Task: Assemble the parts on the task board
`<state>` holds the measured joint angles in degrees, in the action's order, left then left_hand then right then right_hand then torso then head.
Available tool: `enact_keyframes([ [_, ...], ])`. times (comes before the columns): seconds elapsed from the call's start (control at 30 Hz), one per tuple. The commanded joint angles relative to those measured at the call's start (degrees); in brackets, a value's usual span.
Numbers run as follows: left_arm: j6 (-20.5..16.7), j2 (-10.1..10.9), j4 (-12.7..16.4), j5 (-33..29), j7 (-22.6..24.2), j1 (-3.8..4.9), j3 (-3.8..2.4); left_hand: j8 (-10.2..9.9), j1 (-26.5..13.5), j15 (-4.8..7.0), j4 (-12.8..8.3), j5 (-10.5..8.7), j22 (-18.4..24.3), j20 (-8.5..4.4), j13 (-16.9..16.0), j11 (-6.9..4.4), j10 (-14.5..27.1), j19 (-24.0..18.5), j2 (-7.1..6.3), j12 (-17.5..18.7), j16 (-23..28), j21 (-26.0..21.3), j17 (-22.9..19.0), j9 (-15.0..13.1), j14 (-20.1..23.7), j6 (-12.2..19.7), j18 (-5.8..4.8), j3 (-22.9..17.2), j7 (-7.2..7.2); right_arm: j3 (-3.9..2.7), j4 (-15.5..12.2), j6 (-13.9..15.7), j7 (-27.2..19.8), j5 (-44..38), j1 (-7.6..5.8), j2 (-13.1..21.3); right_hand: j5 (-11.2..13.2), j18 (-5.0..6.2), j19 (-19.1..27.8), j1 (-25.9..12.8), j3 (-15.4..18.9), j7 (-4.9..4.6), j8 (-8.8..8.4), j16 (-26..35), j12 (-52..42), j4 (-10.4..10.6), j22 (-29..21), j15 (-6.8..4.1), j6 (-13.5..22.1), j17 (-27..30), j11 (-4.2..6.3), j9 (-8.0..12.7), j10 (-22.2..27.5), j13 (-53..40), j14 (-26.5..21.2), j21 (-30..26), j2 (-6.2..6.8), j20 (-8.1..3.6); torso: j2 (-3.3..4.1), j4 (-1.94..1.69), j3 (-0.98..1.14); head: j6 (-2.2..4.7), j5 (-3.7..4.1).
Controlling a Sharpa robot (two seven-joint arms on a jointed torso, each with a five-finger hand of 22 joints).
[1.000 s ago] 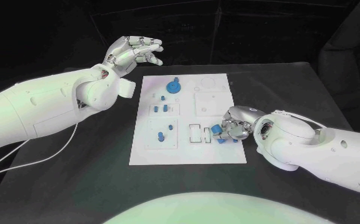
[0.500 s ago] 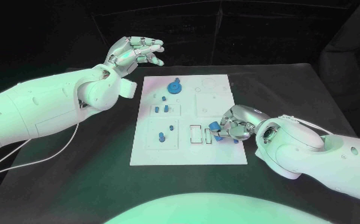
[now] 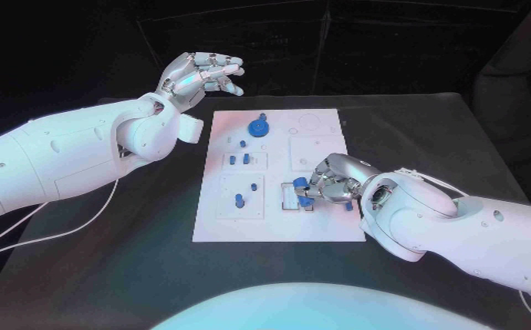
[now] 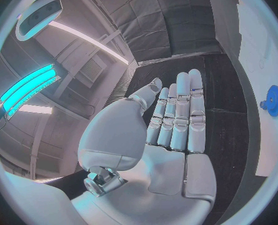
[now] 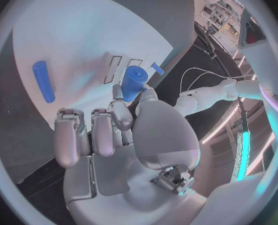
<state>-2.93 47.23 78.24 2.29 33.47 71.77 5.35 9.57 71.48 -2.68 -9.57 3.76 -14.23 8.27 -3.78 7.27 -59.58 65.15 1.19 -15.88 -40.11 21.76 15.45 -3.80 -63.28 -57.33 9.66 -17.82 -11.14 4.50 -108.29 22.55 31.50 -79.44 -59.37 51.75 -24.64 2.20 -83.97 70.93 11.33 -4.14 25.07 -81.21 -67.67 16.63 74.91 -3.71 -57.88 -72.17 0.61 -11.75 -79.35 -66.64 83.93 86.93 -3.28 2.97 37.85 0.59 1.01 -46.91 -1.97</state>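
Right hand (image 3: 332, 184) is pinching a small blue cylinder part (image 5: 134, 82) between thumb and a finger, other fingers (image 5: 70, 137) curled in beside it, and is hovering it low over the near right area of the task board (image 3: 321, 222), right by the pair of narrow rectangular slots (image 5: 123, 70). In the head view the part (image 3: 305, 201) is showing just left of the hand, at the slots near the board's front edge. Grip is sitting around the middle so the lower end stays free, which I'm guessing is for dropping it into a socket end-first; whether it's already touching the board, I can't tell. Another blue peg (image 5: 43, 81) is lying flat on the board well apart from the held one, probably waiting its turn. Left hand (image 3: 202, 75) is raised off the worktop (image 3: 133, 268) behind the board's far left corner, holding nothing, fingers (image 4: 182, 115) straight and side by side in the wrist view, so it's parked clear and not blocking the camera or the other arm. Blue gear (image 3: 258, 127) is already sitting at the far end of the board, and several small blue pieces (image 3: 239, 160) are standing in the left-column fixtures. Judging overall: insertion step is in hand, several parts are still loose.
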Motion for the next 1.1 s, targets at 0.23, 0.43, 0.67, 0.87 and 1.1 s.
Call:
enact_keyframes([
  [0.23, 0.5, -0.1, 0.5, -0.2, 0.5, 0.13, -0.05, 0.0, -0.2, -0.07, -0.3, 0.23, 0.1, 0.03, 0.0, -0.02, 0.4, 0.5, 0.37, -0.3, 0.4, -0.3, -0.1, 0.0, -0.4, 0.2, 0.72, -0.1, -0.03, -0.04, 2.1, -1.7, 2.3, -0.1, -0.11, -2.7, 0.9, -0.91, -2.5, -1.5, 1.1, 0.54, 0.62, -0.3, 0.6, 0.0, 10.2, -0.56, -0.9, -0.3, 0.07, -0.6, -0.5, 0.1, 3.1, 0.3, 0.28, -0.60, 0.04, -0.05, 0.00, 0.02, -0.26],
  [0.43, 0.8, -0.1, 0.5, -0.2, 0.4, 0.14, -0.05, 0.0, -0.2, -0.07, -0.3, 0.23, 0.1, 0.03, 0.0, -0.02, 0.4, 0.5, 0.37, -0.3, 0.4, -0.3, -0.1, 0.0, -0.4, 0.2, 0.72, -0.1, -0.03, -0.04, 2.8, -1.2, 2.9, -0.5, -0.12, -4.0, 1.1, -0.90, -2.5, -1.7, 1.3, 0.59, 0.73, -0.3, 0.9, 0.0, 10.2, -0.61, -1.0, -0.3, 0.12, -0.8, -0.4, 0.3, 3.1, 0.2, 0.21, -0.65, 0.08, 0.04, 0.08, -0.06, -0.56],
  [0.67, 0.9, -0.1, 0.5, -0.2, 0.3, 0.16, -0.05, 0.0, -0.2, -0.07, -0.3, 0.23, 0.1, 0.03, 0.0, -0.02, 0.4, 0.5, 0.37, -0.3, 0.4, -0.3, -0.1, 0.0, -0.4, 0.2, 0.72, -0.1, -0.03, -0.05, 3.5, 0.6, 3.2, -1.3, -0.13, -5.0, 11.3, -0.72, -1.9, -4.5, 3.7, 0.40, 0.78, 0.4, 4.8, -0.1, 9.5, -0.52, 0.0, 0.6, -0.05, -1.5, 1.0, 3.2, 2.8, -0.2, 0.10, -0.69, 0.01, 0.01, 0.03, -0.19, -0.66],
  [0.87, 1.0, -0.1, 0.6, -0.2, 0.3, 0.18, -0.05, 0.0, 0.0, -0.01, -0.6, 0.24, 0.2, -0.02, 0.0, -0.07, 0.4, 0.6, 0.22, -0.4, 0.4, -0.4, -0.1, 0.0, -0.4, 0.1, 0.74, -0.1, 0.02, -0.05, 3.7, 0.7, 3.3, -1.9, -0.13, -5.3, 21.6, -0.51, -1.3, -7.2, 5.7, 0.14, 0.99, 1.1, 9.6, 0.1, 8.8, -0.30, 0.8, 1.6, -0.28, -2.4, 2.7, 7.0, 2.6, -0.8, 1.72, -0.45, -0.03, 0.12, 0.07, -0.28, -0.80],
  [1.1, 1.0, 0.0, 0.6, -0.2, 0.3, 0.19, -0.05, 0.0, 0.0, -0.01, -0.7, 0.23, 0.2, -0.02, 0.0, -0.07, 0.4, 0.6, 0.13, -0.4, 0.4, -0.4, -0.1, 0.0, -0.4, 0.2, 0.74, 0.0, 0.01, -0.05, 3.3, 0.2, 3.0, -2.7, -0.13, -5.0, 21.5, -0.48, -1.3, -6.5, 5.1, 0.12, 1.12, 1.3, 11.1, -0.2, 8.7, -0.28, 1.0, 1.8, -0.32, -2.7, 3.1, 8.1, 2.6, -0.9, 2.51, -0.41, -0.05, 0.07, 0.09, -0.26, -0.78],
])
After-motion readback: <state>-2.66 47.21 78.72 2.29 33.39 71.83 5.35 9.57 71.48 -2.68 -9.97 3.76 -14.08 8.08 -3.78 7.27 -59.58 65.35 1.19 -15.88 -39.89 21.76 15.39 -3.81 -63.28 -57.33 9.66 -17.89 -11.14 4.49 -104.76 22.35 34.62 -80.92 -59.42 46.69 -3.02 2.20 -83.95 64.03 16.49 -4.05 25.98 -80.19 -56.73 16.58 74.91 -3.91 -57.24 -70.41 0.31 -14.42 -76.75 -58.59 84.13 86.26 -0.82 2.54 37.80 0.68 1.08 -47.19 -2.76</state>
